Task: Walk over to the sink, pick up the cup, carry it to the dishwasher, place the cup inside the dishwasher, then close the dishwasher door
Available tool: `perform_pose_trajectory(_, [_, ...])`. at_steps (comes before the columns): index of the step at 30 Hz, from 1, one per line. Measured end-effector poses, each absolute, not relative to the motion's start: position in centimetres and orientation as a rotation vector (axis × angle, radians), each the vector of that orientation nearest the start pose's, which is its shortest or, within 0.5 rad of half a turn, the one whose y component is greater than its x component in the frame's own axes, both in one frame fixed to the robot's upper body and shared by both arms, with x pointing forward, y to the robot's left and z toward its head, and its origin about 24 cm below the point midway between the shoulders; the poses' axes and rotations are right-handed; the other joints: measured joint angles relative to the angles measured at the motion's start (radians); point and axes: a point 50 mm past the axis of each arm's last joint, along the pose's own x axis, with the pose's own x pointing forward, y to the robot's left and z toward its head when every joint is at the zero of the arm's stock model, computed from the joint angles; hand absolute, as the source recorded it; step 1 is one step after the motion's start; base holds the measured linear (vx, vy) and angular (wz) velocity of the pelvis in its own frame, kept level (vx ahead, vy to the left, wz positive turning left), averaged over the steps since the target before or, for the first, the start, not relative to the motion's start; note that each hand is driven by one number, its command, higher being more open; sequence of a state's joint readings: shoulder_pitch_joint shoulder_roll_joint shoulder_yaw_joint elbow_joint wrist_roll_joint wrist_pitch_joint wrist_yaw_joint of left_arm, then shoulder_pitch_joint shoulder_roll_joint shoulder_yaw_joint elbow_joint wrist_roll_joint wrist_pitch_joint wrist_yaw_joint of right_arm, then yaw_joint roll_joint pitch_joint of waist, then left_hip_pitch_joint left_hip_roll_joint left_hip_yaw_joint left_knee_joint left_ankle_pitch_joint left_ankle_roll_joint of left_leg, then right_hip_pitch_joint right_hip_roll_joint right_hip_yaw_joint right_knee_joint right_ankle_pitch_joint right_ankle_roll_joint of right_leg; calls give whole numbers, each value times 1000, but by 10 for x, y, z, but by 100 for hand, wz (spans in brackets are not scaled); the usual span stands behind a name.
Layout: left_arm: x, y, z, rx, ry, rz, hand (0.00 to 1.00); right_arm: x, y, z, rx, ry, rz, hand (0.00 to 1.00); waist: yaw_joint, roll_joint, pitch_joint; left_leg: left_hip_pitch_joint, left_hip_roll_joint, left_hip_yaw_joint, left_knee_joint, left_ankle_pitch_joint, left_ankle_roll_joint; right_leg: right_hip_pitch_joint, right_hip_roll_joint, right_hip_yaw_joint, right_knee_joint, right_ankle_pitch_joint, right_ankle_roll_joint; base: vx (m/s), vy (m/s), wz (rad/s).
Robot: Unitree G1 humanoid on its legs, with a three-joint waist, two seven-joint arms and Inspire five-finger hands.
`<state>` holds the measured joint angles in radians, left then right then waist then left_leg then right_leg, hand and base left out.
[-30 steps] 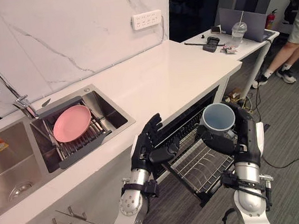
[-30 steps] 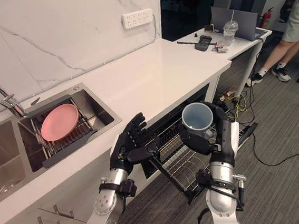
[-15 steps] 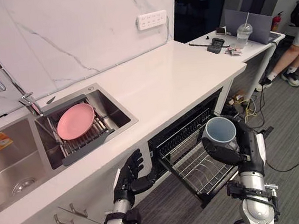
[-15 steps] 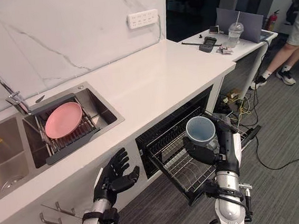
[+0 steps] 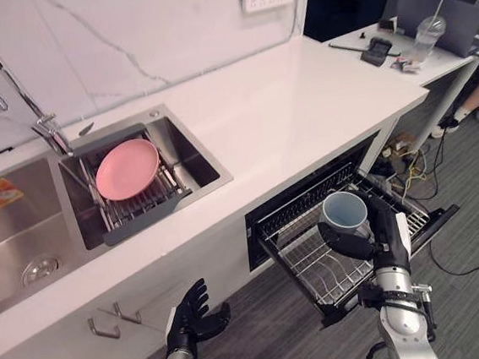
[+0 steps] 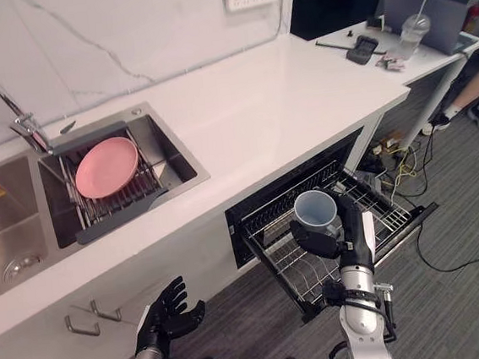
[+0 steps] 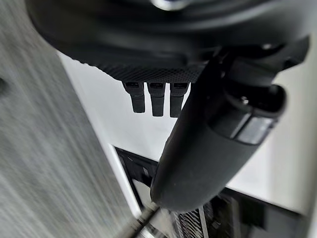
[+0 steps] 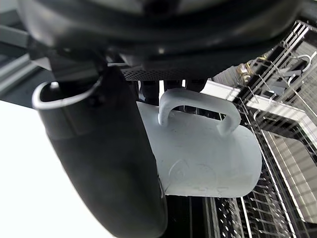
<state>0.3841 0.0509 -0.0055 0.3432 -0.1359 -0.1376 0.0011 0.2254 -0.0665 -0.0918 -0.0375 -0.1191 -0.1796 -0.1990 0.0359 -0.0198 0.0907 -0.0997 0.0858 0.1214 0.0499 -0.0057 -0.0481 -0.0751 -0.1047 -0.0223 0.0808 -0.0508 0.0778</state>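
One pale blue cup (image 5: 344, 212) is upright above the single pulled-out rack (image 5: 309, 268) of the open dishwasher (image 5: 298, 210), just under the counter's (image 5: 300, 106) front edge. The right hand (image 5: 381, 235) is clamped round the cup with thumb and fingers curled. The left hand (image 5: 189, 318) hangs low before the cupboards, fingers spread, holding nothing. One pink plate (image 5: 126, 168) lies in the right-hand of the sink's (image 5: 197, 156) two basins.
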Motion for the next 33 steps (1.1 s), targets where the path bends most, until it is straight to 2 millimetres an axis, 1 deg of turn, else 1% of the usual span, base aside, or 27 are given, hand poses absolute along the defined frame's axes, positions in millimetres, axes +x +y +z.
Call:
perform_pose_trajectory(1, [126, 184, -91, -77, 572, 166, 90, 210, -205, 27, -202, -33, -307, 30, 6, 3, 27, -33, 1, -2, 29, -5, -1, -28, -1, -1, 21, -3, -1, -53, -3, 3])
perform_pose_trajectory(2, [127, 186, -91, -72, 572, 173, 90, 213, -205, 27, -205, -37, -303, 30, 7, 3, 33, -49, 3, -2, 41, -7, -2, -42, -1, -2, 29, -4, -1, -56, -6, 4])
perform_pose_trajectory(4, [132, 188, -90, -57, 562, 184, 90, 221, -205, 31, -205, -57, -300, 30, 10, 3, 63, -77, 5, -2, 70, -14, 0, -66, -1, -4, 53, -10, -2, -46, -9, 5])
perform_pose_trajectory(6, [138, 187, -91, -54, 560, 187, 90, 226, -204, 35, -199, -72, -295, 30, 19, 5, 87, -109, 7, 0, 103, -30, 6, -99, -2, -3, 89, -24, -2, -43, -4, 1])
perform_pose_trajectory(9, [146, 186, -90, -53, 544, 188, 90, 235, -204, 38, -177, -87, -287, 30, 23, 8, 118, -141, 9, 2, 131, -50, 12, -129, -2, -2, 113, -30, -3, -22, 1, -2])
perform_pose_trajectory(12, [154, 185, -90, -52, 537, 187, 90, 245, -204, 41, -180, -95, -296, 30, 31, 18, 148, -163, 13, 14, 155, -54, 12, -154, -2, 3, 128, -32, -4, -12, 4, -10])
perform_pose_trajectory(16, [163, 184, -87, -51, 512, 193, 90, 257, -208, 44, -155, -98, -312, 30, 31, 28, 182, -186, 14, 19, 170, -55, 11, -179, -4, 4, 138, -32, -4, 6, -1, -4])
perform_pose_trajectory(18, [169, 182, -87, -51, 507, 188, 90, 266, -209, 44, -154, -85, -314, 30, 31, 39, 204, -198, 13, 24, 181, -55, 11, -190, -7, 3, 146, -33, -3, 0, 0, 0])
perform_pose_trajectory(24, [174, 179, -87, -51, 497, 191, 90, 278, -210, 35, -134, -21, -330, 30, 34, 63, 226, -215, 10, 30, 180, -55, 12, -209, -13, 0, 151, -36, -1, 3, 2, 1])
perform_pose_trajectory(25, [176, 179, -87, -51, 495, 192, 90, 280, -210, 36, -129, -17, -332, 30, 35, 68, 241, -216, 10, 30, 179, -55, 12, -210, -13, 0, 151, -37, -1, 0, 0, 0])
perform_pose_trajectory(33, [181, 175, -88, -60, 489, 185, 90, 295, -210, 37, -132, 1, -339, 30, 37, 77, 259, -225, 8, 42, 161, -47, 7, -237, -14, 9, 156, -37, -2, 9, -2, -2])
